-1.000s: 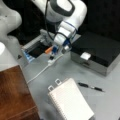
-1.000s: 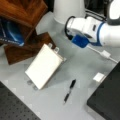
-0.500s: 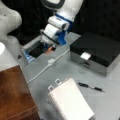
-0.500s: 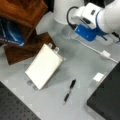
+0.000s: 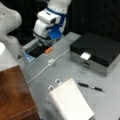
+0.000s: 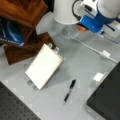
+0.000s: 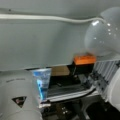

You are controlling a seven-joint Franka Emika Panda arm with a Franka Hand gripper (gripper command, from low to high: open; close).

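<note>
Orange marker [image 5: 48,50] at the far edge of the bench [image 5: 75,72]. It lies beside a dark open tray or box [image 5: 37,50] at a front view's upper left; in a front view it shows as a small orange end [image 6: 81,28] under the blue part of the arm. The wrist view shows it as an orange block [image 7: 84,60] just beyond the camera, with a rounded translucent object [image 7: 105,32] close by on the wrist view's right.

The hand [image 5: 42,42] hovers well above the dark tray and the marker. Its fingers are not clearly shown, so whether they are spread or pressed together cannot be told, and nothing is seen to be pinched.

A white cable [image 5: 47,66] with a small block on it runs across the bench from the marker's side towards the black case [image 5: 97,53], which carries a white label [image 5: 85,55]. Nearer lie a white spiral notebook [image 5: 71,101] and a black pen [image 5: 90,87], well apart from the hand. A wooden block [image 5: 15,95] stands at a front view's lower left.

Risks, as judged: the hand is well above the tray wall and the cable, but a sideways motion lower down could snag the cable and drag its block, or knock the marker into the tray. The translucent object stands near enough to be struck by the wrist.
</note>
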